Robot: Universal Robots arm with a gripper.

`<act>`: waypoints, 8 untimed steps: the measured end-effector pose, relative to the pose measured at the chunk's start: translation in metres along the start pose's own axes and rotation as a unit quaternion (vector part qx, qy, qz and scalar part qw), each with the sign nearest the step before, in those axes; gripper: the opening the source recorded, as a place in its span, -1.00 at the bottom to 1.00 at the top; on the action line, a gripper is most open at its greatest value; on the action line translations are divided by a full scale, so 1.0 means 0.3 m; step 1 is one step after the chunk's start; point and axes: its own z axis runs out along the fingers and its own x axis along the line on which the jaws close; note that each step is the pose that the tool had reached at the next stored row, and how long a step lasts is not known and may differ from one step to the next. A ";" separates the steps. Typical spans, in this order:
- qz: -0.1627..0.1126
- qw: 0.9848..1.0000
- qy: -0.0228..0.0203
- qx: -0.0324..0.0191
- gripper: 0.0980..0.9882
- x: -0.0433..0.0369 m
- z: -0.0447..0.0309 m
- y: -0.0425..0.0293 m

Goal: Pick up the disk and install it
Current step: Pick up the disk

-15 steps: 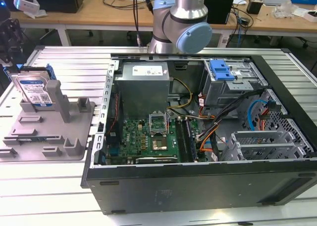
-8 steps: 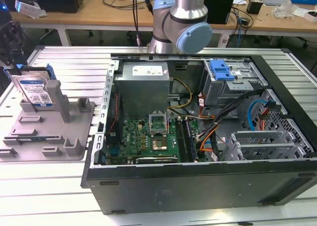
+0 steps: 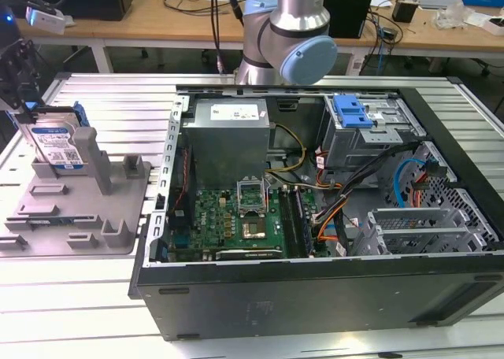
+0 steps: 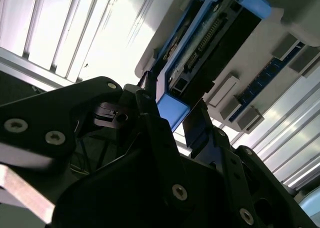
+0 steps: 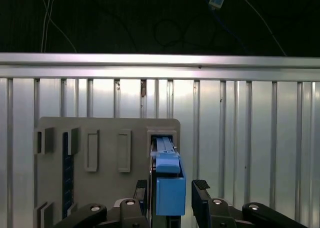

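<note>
A slotted aluminium table (image 3: 94, 99) carries an open computer case (image 3: 315, 296), lying on its side with its inside facing up. It takes up the middle of the table and the exterior view's right. The grey-and-blue arm (image 3: 291, 36) rises behind the case, in front of a wooden workbench (image 3: 157, 16) strewn with cables and gear.

Inside the case, a grey power supply (image 3: 228, 135) sits above a green motherboard (image 3: 236, 217). Toward the exterior view's right is a grey metal drive cage (image 3: 370, 138), topped by a blue latch (image 3: 351, 111).

Just beside the case, on the exterior view's left, a grey fixture (image 3: 79, 217) with raised slots and posts lies flat on the table.

The disk (image 3: 59, 142) stands on edge in a slot at the fixture's far left corner, outside the case and well apart from the drive cage. Its white-and-blue label faces the exterior camera, and its blue carrier frames the silver body.

The black gripper (image 3: 24, 99) hangs directly over the disk. In the first wrist view its two fingers (image 5: 200, 193) flank the upper end of the carrier, one on each side. The jaws are spread, and a strip of table shows between one finger and the blue plastic, so nothing is clamped. The second wrist view shows the same straddle, with the carrier's blue tab (image 4: 172, 113) between the dark fingers.
</note>
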 end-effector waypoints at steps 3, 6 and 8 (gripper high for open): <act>0.000 1.000 0.000 0.000 -0.14 0.000 0.007 0.001; -0.001 1.000 0.000 0.000 -0.14 0.000 0.013 0.002; -0.001 1.000 0.000 0.000 -0.14 0.000 0.017 0.002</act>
